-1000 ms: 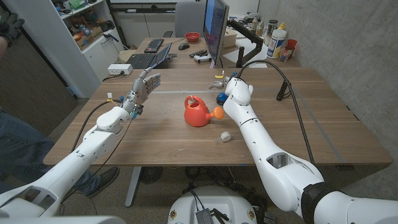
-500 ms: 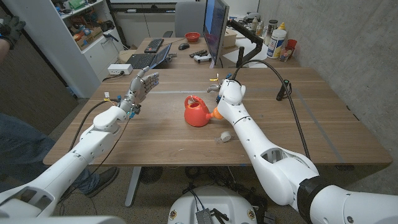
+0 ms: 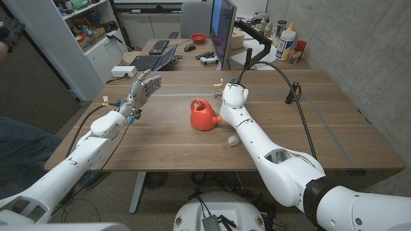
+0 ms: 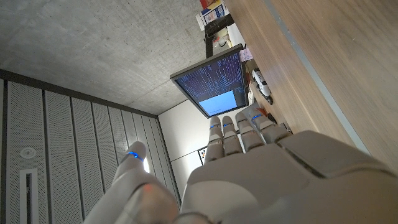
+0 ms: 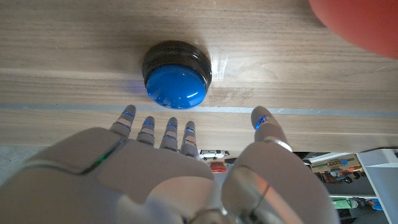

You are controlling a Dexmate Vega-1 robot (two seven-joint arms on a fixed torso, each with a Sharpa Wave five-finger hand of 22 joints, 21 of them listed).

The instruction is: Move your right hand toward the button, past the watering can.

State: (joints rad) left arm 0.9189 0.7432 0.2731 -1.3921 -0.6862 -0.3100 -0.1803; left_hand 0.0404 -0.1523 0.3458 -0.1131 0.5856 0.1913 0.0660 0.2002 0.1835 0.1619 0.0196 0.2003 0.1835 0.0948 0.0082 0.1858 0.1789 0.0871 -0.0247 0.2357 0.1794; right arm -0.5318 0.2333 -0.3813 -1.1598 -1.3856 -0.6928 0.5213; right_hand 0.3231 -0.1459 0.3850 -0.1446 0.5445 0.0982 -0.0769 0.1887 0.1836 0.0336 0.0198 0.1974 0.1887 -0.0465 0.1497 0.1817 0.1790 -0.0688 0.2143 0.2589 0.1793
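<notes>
Glossy white jointed arms trailing black cables end in grey hands, the right hand (image 5: 168, 168) showing blue-lit fingertips (image 5: 129, 112).

the table (image 3: 173, 138) was brown wood with a visible grain and a smooth, matt finish, crossed by a pale seam. on it, the button (image 5: 176, 83) showed a glossy blue plastic dome in a shiny black plastic base. the watering can (image 3: 203, 115) was smooth red plastic with a slight sheen. the right hand (image 5: 168, 171) and left hand (image 4: 249, 168) wore smooth light-grey plastic shells, matt to satin, while the arms' casing looked glossy white. behind, the wall (image 3: 359, 38) was bare grey concrete, rough and matt, and the monitor (image 4: 214, 87) had a glowing glass-like screen in a dark frame.
</notes>
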